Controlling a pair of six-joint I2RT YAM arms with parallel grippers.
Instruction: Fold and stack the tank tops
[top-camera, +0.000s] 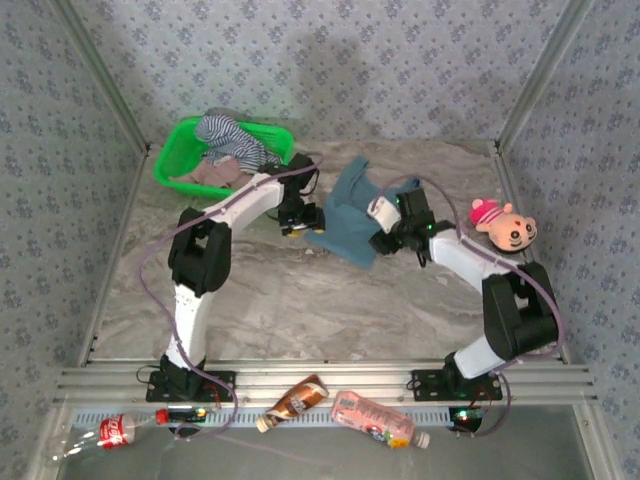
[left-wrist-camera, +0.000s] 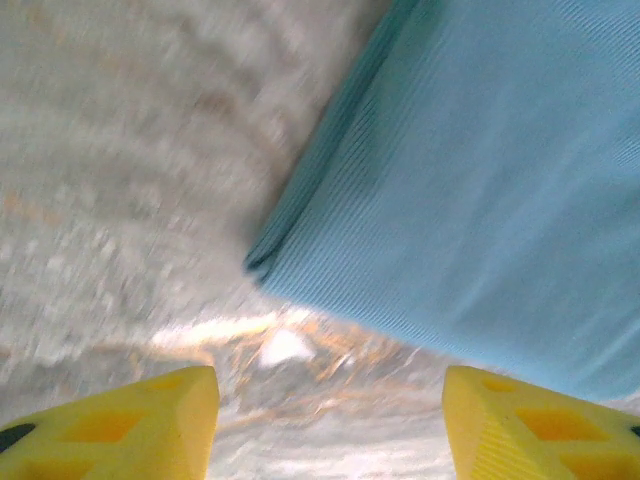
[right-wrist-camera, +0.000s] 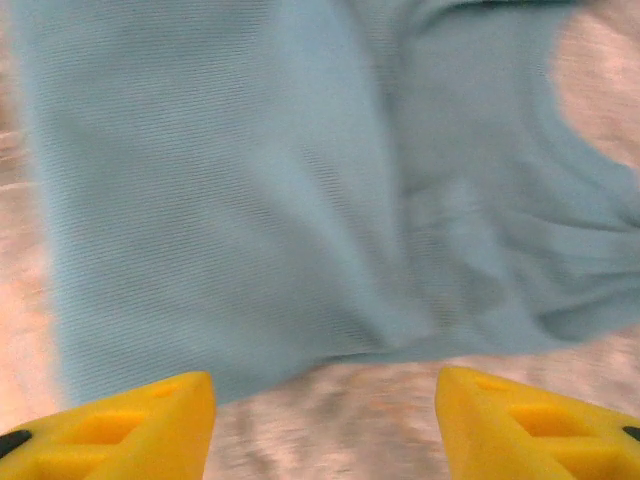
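Left jaws: my left gripper (left-wrist-camera: 328, 388) stands wide apart and empty, above the table (top-camera: 300, 300), just short of a folded corner of cloth.
Right jaws: my right gripper (right-wrist-camera: 325, 378) is spread too, gripping nothing, with the cloth's hem just ahead of my fingertips.
Teal tank top (top-camera: 350, 215): flat on the table between my two grippers, rumpled at its far end.
Striped tank top (top-camera: 232, 138): heaped in the green basket (top-camera: 170, 160), far left.
Pink tank top (top-camera: 215, 172): in the same basket, beneath the striped one.

Left arm (top-camera: 245, 205) and right arm (top-camera: 462, 258) have white links, black joints, purple cables (top-camera: 148, 290), yellow claw fingers (left-wrist-camera: 130, 425).
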